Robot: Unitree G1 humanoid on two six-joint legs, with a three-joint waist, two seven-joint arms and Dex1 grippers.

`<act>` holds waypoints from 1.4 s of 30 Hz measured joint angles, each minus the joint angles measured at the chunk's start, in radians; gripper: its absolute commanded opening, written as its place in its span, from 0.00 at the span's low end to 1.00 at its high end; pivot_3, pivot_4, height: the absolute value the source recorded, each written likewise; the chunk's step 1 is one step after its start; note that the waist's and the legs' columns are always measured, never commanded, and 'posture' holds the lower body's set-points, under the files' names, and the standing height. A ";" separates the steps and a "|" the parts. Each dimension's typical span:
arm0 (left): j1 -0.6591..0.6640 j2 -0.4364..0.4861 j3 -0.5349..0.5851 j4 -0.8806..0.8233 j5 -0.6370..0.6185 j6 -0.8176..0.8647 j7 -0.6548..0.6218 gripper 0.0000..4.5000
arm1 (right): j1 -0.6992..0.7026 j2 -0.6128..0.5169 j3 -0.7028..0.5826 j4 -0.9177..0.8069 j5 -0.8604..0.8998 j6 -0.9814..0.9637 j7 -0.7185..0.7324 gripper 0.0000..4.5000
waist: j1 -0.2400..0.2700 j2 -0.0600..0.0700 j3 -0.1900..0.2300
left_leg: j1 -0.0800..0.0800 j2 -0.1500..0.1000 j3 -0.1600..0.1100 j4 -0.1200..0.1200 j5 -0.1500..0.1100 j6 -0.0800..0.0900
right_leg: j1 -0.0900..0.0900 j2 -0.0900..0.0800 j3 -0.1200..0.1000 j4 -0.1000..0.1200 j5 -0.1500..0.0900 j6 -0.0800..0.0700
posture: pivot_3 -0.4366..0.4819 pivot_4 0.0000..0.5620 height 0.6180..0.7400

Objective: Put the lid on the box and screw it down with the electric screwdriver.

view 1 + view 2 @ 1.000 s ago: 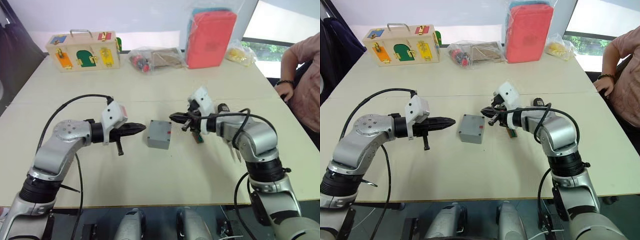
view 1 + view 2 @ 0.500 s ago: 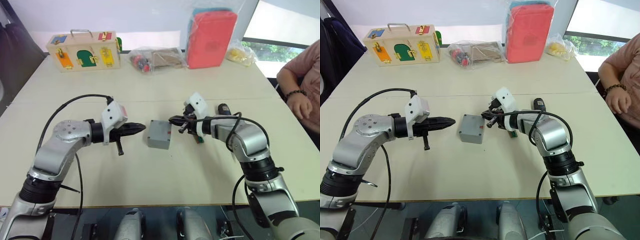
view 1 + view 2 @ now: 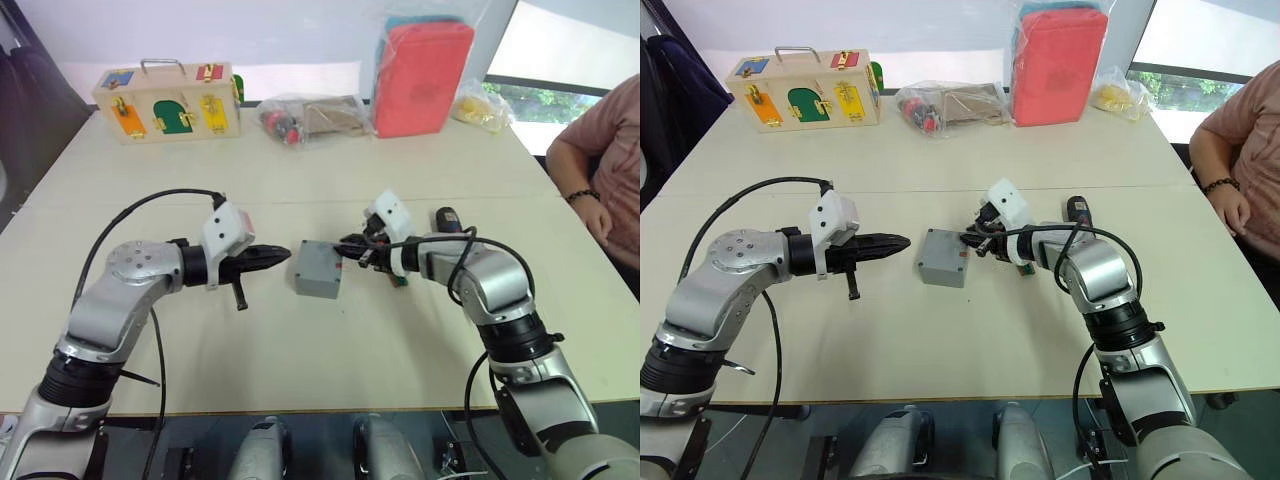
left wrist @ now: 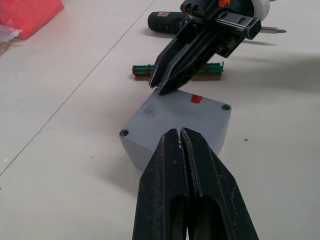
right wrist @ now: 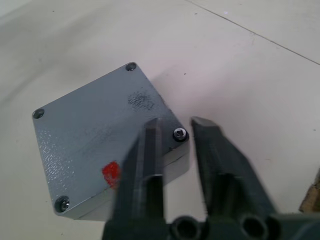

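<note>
A big pale tabletop (image 3: 330, 370) takes up most of the room in front. A thin line runs across it where two parts meet. At its far edge sits a wooden box (image 3: 167, 101) with a metal handle and bright locks in orange, green, yellow and red. Next to it lies a clear bag (image 3: 310, 117) with brown and red things inside. A tall red case (image 3: 421, 77) stands in plastic wrap, and a small yellow bag (image 3: 478, 108) lies close by. Behind them the wall (image 3: 200, 30) is white. A window (image 3: 530, 100) on the right shows green leaves outside. A person (image 3: 600, 160) in a pink shirt sits at the right side.
</note>
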 measured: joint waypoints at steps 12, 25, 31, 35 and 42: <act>-0.026 -0.026 -0.007 -0.009 -0.017 0.002 -0.005 0.00 | -0.073 -0.280 -0.101 -0.114 0.044 0.203 0.053 0.93 | 0.003 0.000 0.000 | -0.001 0.000 0.000 0.001 0.000 0.000 | 0.000 -0.001 0.000 0.000 0.000 0.000 | 0.48 0.27 0.92; -0.085 -0.090 -0.052 0.009 -0.022 -0.050 -0.067 0.00 | -0.304 -0.547 0.106 0.237 0.032 0.572 0.133 0.93 | -0.001 0.000 0.000 | 0.000 0.000 0.002 0.000 0.000 0.000 | 0.000 0.001 0.001 -0.002 0.000 0.000 | 0.48 0.27 0.92; -0.086 -0.098 -0.057 0.012 -0.021 -0.050 -0.065 0.00 | -0.335 -0.474 0.172 0.440 0.017 0.591 0.143 0.93 | 0.001 0.000 0.000 | -0.001 0.000 0.002 0.000 0.000 0.000 | 0.000 -0.001 0.001 -0.002 0.000 0.000 | 0.48 0.27 0.92; -0.085 -0.100 -0.059 0.012 -0.020 -0.051 -0.064 0.00 | -0.344 -0.429 0.214 0.521 -0.005 0.568 0.145 0.93 | 0.001 0.000 0.000 | -0.001 0.000 0.002 0.000 0.000 0.000 | 0.000 0.000 0.001 -0.002 0.000 0.000 | 0.48 0.27 0.92; -0.085 -0.106 -0.072 0.022 0.000 -0.068 -0.059 0.00 | -0.376 -0.385 0.258 0.598 -0.070 0.491 0.170 0.62 | -0.006 -0.003 -0.002 | 0.001 0.000 0.002 0.001 0.000 0.000 | 0.002 0.001 0.001 -0.001 0.000 0.000 | 0.48 0.27 0.92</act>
